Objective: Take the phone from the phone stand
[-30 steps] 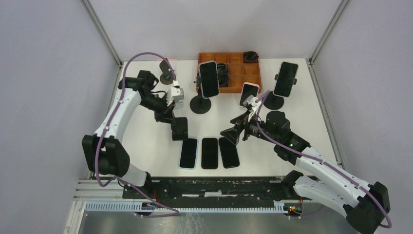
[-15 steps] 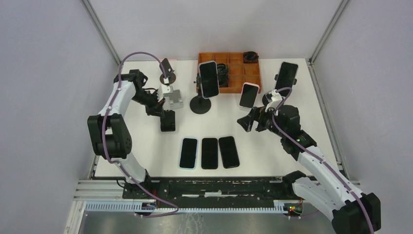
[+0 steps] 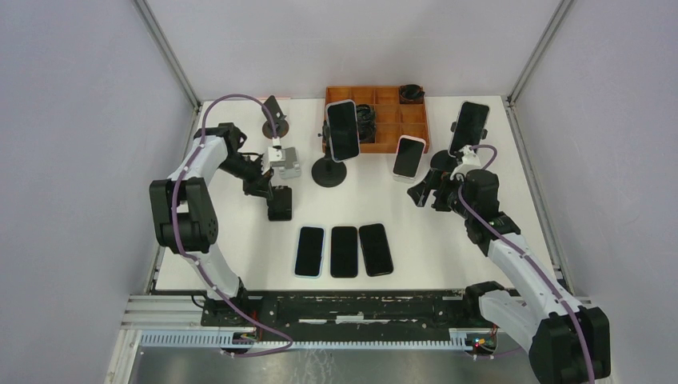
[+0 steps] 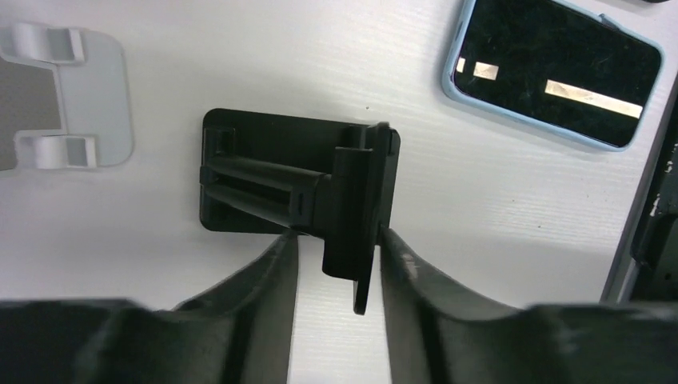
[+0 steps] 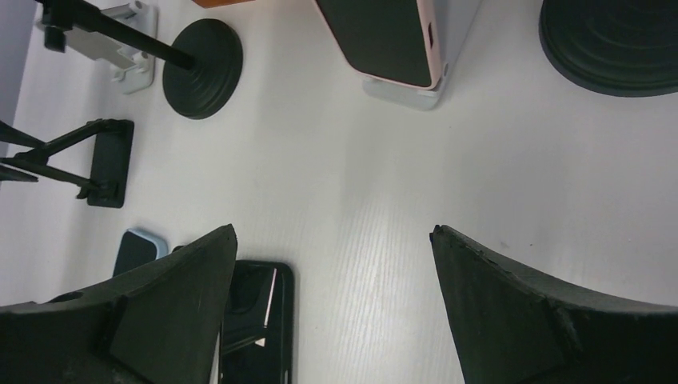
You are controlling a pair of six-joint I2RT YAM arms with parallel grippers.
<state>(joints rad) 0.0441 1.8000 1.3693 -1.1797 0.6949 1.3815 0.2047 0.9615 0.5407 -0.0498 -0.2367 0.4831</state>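
Observation:
A pink-cased phone (image 3: 408, 156) leans on a small white stand (image 3: 400, 176); in the right wrist view the phone (image 5: 384, 36) and stand (image 5: 404, 88) are ahead of the fingers. My right gripper (image 3: 424, 194) (image 5: 333, 230) is wide open and empty, just right of and in front of that stand. Two more phones (image 3: 343, 130) (image 3: 468, 128) sit on round-base stands (image 3: 329, 171) (image 3: 448, 166). My left gripper (image 3: 272, 194) (image 4: 336, 236) is opening around an empty black folding stand (image 3: 279, 205) (image 4: 280, 180), which rests on the table.
Three phones (image 3: 309, 250) (image 3: 344, 251) (image 3: 376, 249) lie flat near the front middle. An orange compartment tray (image 3: 416, 120) stands at the back. An empty grey stand (image 3: 285, 162) and a small clamp stand (image 3: 274, 112) are behind my left gripper.
My right gripper has moved right and back, from near the flat phones to beside the pink phone's stand. My left gripper has carried the black folding stand left, away from the flat phones.

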